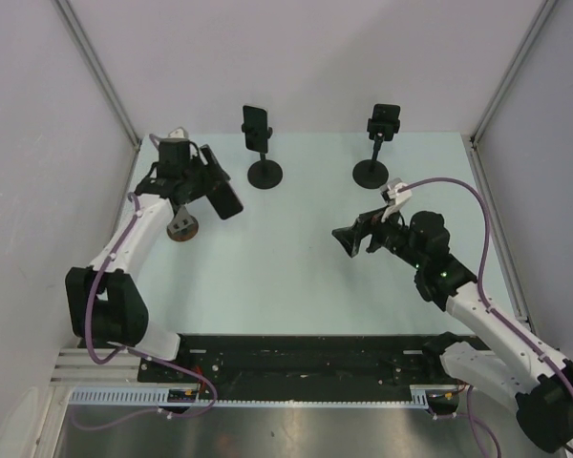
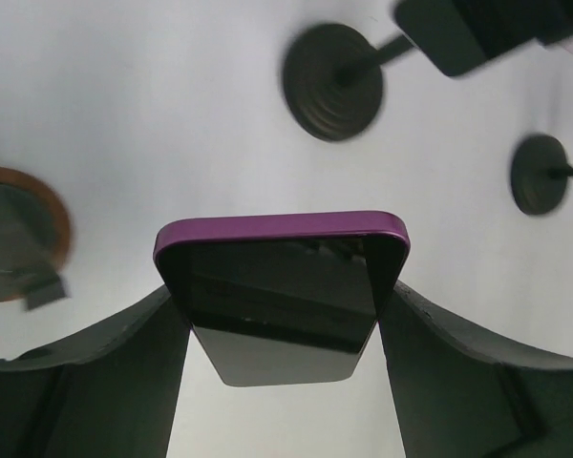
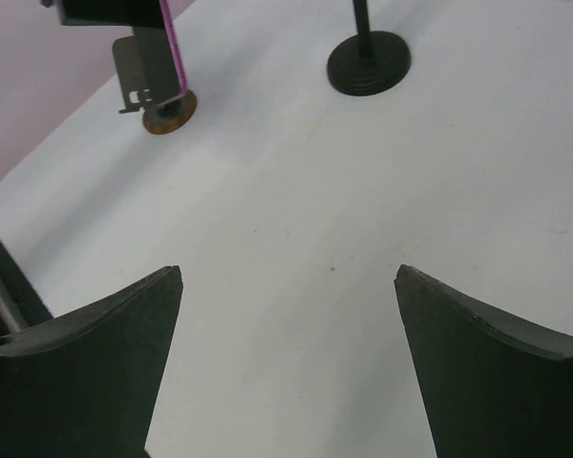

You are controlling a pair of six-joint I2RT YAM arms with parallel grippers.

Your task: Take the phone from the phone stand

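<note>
top view: 2 phones, 3 stands, 2 arms. left gripper (image 1: 214,188) pinches the purple-edged phone (image 1: 229,202) in the air, just beside the copper-based stand (image 1: 181,227). behind, left black stand holds 1 phone, right black stand is empty. right gripper (image 1: 349,239) is spread, holding nothing.
left wrist: purple-edged phone (image 2: 282,286) clamped between 2 fingers (image 2: 86,372).
right wrist: 2 fingers (image 3: 86,372) wide apart above the table (image 3: 296,239).

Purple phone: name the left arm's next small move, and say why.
Probably carry the phone toward the right gripper and let go once that one holds it. The left gripper is shut on the phone's edges, and in the left wrist view the phone hangs apart from the stand, so the lift looks done. The right gripper is open and free to take it.
</note>
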